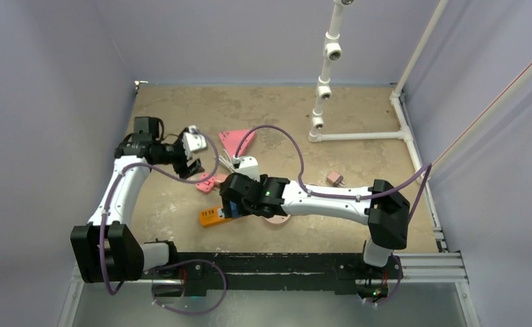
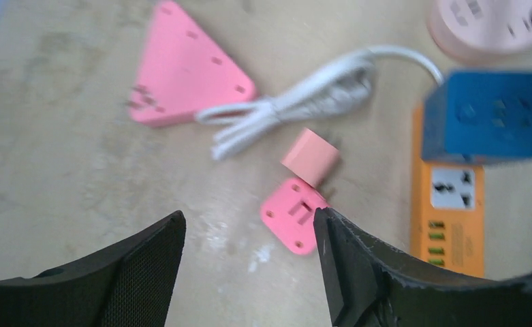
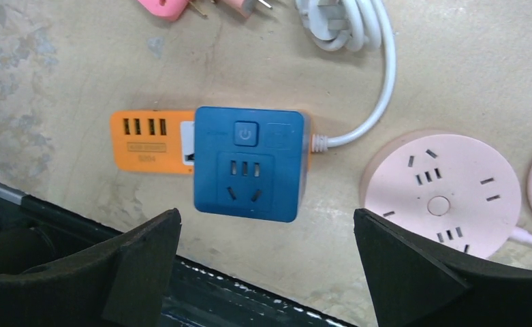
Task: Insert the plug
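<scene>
Near the table's [image 1: 365, 116] front edge, the right arm [image 1: 321, 197] covers most of the round socket [image 1: 277, 220] from above. In the right wrist view, the frame's top cuts off the pink plugs [image 3: 162, 7] and cable coil [image 3: 345, 24]; the blue cube [image 3: 249, 163] hides much of the orange strip [image 3: 150, 139].

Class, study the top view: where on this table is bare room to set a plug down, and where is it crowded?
Bare: the far strip between the pink triangular socket and the pipe stand; right of the brown plug. Crowded: around the orange strip.

Robot lab (enclosed cell): plain walls [image 1: 249, 34], PVC pipe frame [image 1: 360, 136].
</scene>
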`<action>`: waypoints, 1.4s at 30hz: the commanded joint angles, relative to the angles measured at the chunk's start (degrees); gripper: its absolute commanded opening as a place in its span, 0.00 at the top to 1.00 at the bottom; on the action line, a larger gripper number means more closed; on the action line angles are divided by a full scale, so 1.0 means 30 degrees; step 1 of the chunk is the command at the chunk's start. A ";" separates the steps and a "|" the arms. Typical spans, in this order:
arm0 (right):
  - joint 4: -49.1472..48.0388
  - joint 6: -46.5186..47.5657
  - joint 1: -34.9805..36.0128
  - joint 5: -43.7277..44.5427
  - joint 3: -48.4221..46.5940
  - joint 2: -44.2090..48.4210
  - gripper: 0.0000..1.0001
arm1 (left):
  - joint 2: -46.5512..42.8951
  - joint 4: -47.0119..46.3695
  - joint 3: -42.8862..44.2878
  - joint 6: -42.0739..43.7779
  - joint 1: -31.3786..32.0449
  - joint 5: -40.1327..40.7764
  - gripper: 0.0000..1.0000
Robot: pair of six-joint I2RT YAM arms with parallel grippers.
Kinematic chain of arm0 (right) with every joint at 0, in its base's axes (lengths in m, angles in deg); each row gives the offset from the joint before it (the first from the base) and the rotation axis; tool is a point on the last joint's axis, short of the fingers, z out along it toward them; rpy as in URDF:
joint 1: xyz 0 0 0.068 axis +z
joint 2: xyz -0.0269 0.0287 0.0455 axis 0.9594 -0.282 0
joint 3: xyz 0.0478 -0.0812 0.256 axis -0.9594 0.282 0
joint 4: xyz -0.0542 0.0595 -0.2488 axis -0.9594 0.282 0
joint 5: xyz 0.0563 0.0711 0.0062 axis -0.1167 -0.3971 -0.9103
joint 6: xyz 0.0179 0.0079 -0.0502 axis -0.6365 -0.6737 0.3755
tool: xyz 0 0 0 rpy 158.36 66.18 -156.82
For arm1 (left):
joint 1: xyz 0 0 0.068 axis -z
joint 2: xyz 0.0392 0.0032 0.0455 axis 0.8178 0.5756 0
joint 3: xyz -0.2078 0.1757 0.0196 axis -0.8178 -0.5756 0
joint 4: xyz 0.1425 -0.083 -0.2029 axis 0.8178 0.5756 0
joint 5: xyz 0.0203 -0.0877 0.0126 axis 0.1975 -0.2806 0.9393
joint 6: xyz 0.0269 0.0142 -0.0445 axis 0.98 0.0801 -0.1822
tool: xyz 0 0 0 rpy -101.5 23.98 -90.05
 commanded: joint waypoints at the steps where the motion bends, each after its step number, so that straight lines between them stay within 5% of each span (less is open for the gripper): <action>1: 0.0301 0.0311 -0.0866 0.0856 0.0173 0.0677 0.01 | 0.0456 -0.5766 0.2654 -0.9407 -0.0925 -0.2852 0.28; 4: 0.0062 0.0017 -0.2365 0.0754 -0.0578 0.1715 0.01 | 0.0987 -0.9522 0.2886 -1.3616 -0.0876 -0.2347 0.08; 11: -0.2899 0.2077 -0.6575 -0.0267 -0.2448 0.2420 0.01 | 0.4310 -1.0673 0.3953 -1.3716 0.3045 0.2681 0.01; 18: -0.4752 0.3493 -0.8222 -0.0109 -0.3038 0.0854 0.04 | 0.9104 -1.0844 0.7354 -1.4177 0.4969 0.7928 0.01; 23: -0.6009 0.3466 -0.8292 -0.0018 -0.1931 0.0865 0.06 | 1.1142 -1.1211 0.8733 -1.4972 0.5181 1.0227 0.08; 32: -0.7478 0.3489 -0.8379 -0.0590 -0.0436 -0.0033 0.14 | 1.2871 -1.1327 0.8277 -1.7031 0.5478 1.0736 0.06; 42: -0.8725 0.3682 -0.8610 -0.1500 -0.0103 -0.1380 0.20 | 1.3853 -1.1316 0.7967 -1.6770 0.5543 1.1061 0.32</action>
